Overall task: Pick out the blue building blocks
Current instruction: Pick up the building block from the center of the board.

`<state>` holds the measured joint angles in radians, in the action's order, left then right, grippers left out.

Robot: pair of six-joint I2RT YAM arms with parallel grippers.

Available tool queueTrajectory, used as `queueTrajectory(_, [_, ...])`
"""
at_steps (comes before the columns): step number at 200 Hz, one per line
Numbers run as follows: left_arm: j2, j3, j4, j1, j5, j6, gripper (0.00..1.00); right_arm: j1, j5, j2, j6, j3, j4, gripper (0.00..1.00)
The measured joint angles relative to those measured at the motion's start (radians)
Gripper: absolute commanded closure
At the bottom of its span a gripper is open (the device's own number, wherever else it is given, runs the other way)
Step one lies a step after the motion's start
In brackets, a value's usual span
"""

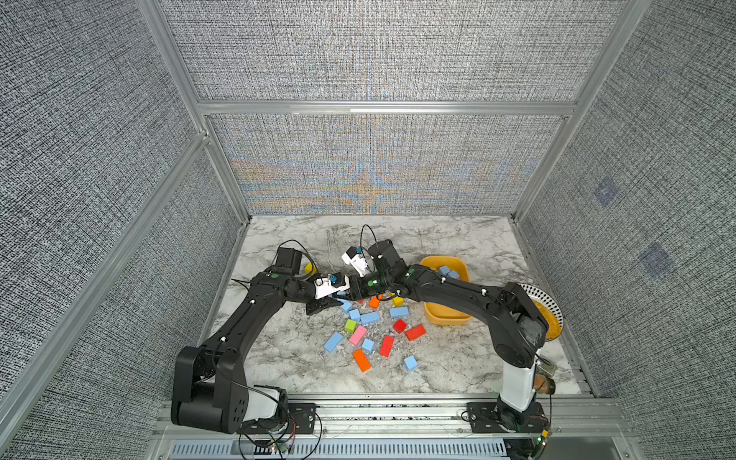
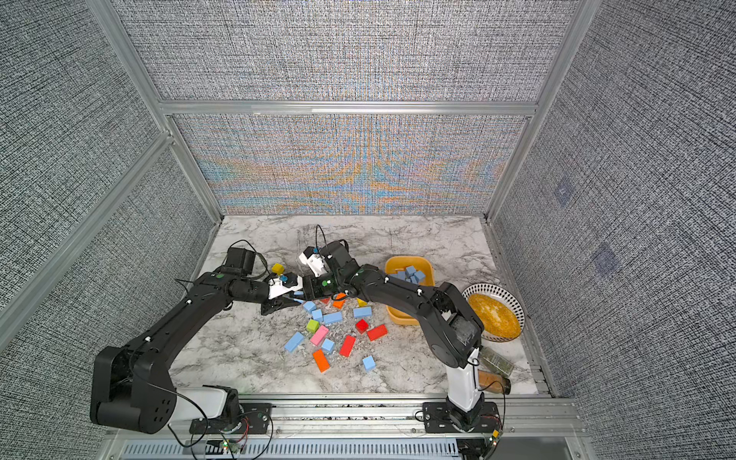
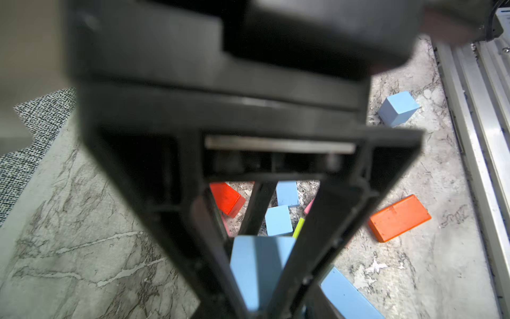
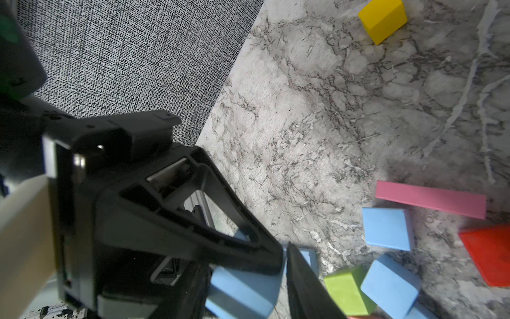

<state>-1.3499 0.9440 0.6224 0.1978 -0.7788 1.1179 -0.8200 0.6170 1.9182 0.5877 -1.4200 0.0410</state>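
The left gripper [image 3: 258, 303] is clamped on a blue block [image 3: 256, 265], mid-table, left of the yellow tray [image 1: 446, 318]; right gripper [image 1: 345, 295] alongside, jaws unclear. Light, stiff, matte: looks an easy pinch across two flat faces.

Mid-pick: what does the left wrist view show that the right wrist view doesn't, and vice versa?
Left wrist only: an orange brick, a lone blue cube near the aluminium rail, and a blue block held in the left gripper's jaws. Right wrist only: a yellow block off by itself, and the pink brick's whole face. Both: the marble table, loose blue blocks, and the pink brick and green block, mere slivers in the left wrist view.
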Motion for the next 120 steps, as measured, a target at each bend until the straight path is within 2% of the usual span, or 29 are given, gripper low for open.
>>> queueTrajectory(33, [0.006,0.002,0.000,0.011,0.048,-0.016,0.73,0.002,0.002,-0.001,0.020,0.001,-0.001,0.81])
queueTrajectory(85, [0.009,0.029,-0.007,0.032,0.024,-0.019,0.35,0.023,-0.011,-0.045,0.009,0.051,0.002,0.86])
queueTrajectory(108, [0.005,0.047,-0.006,0.041,0.016,-0.023,0.26,0.042,-0.018,-0.080,-0.001,0.087,0.006,0.87])
queueTrajectory(120, [0.002,0.057,-0.006,0.045,0.014,-0.024,0.24,0.055,-0.024,-0.099,-0.003,0.107,0.002,0.88])
